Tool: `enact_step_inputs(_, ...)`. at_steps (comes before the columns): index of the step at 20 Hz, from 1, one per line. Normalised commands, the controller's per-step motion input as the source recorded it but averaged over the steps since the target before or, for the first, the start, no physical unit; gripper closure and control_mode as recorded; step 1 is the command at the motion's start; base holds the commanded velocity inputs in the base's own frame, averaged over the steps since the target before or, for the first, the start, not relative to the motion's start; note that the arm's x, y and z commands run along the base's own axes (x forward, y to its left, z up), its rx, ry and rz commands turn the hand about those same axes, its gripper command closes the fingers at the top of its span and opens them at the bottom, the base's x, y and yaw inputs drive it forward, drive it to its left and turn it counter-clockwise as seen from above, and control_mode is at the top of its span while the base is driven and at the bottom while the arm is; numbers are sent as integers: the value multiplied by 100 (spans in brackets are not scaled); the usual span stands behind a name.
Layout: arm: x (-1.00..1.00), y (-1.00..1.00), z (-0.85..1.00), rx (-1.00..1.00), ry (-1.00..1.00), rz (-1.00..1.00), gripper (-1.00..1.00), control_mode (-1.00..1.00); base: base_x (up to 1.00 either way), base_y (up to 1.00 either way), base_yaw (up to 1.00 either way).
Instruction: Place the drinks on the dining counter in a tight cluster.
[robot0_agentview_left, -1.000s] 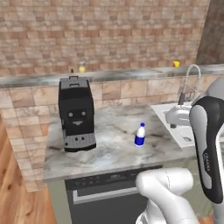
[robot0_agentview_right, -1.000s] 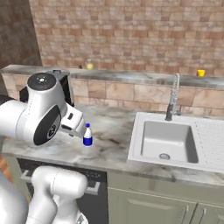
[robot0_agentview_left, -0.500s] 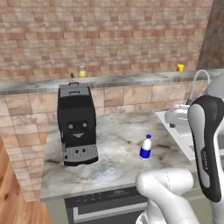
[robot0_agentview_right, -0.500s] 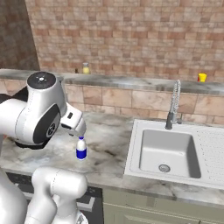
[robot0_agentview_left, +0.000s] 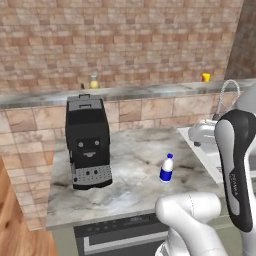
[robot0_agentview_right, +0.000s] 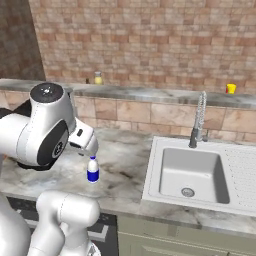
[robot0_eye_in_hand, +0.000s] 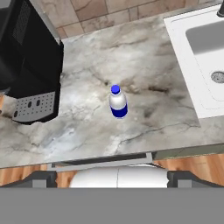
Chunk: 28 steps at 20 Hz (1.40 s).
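A small blue-and-white bottle (robot0_agentview_left: 166, 168) (robot0_agentview_right: 92, 170) (robot0_eye_in_hand: 117, 103) stands upright on the marble counter, right of the black coffee machine. A yellow bottle with a pale cap (robot0_agentview_left: 93, 81) (robot0_agentview_right: 98, 78) stands on the raised ledge behind. My gripper (robot0_eye_in_hand: 114, 180) hangs above the counter and is open, its dark fingertips (robot0_eye_in_hand: 41, 178) far apart with nothing between them. The blue-and-white bottle is below them, untouched. In the right base view my white hand (robot0_agentview_right: 85, 141) hovers just above that bottle. The dining counter is out of view.
The coffee machine (robot0_agentview_left: 87, 145) (robot0_eye_in_hand: 26, 65) fills the counter's left part. A white sink (robot0_agentview_right: 192, 172) (robot0_eye_in_hand: 205, 65) with a faucet (robot0_agentview_right: 199, 120) lies to the right. A small yellow object (robot0_agentview_left: 205, 77) (robot0_agentview_right: 230, 88) sits on the ledge near the faucet. A brick wall rises behind.
Both base views have shifted, so the camera moved and the counter sits lower in the picture; most of that came before the last half second. The bottle keeps its place. The gripper stays open.
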Motion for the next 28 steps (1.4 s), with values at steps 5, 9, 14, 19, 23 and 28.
enact_step_inputs(5, 34, 0, 0, 0, 0, 5, -100, -100, 0, 0, 0)
enact_step_inputs(9, 79, 0, 0, 0, 2, 18, -100, -100, 0, 0, 0)
enact_step_inputs(14, 53, 0, -8, 0, 5, 13, -100, -100, 0, 0, 0)
enact_step_inputs(19, 6, 0, -35, -6, 0, 6, -100, -100, 0, 0, 0)
enact_step_inputs(23, 9, 0, -51, -2, -4, 8, -100, -100, 0, 0, 0)
enact_step_inputs(28, 33, -1, -61, 4, -8, 28, -100, -100, 0, 0, 0)
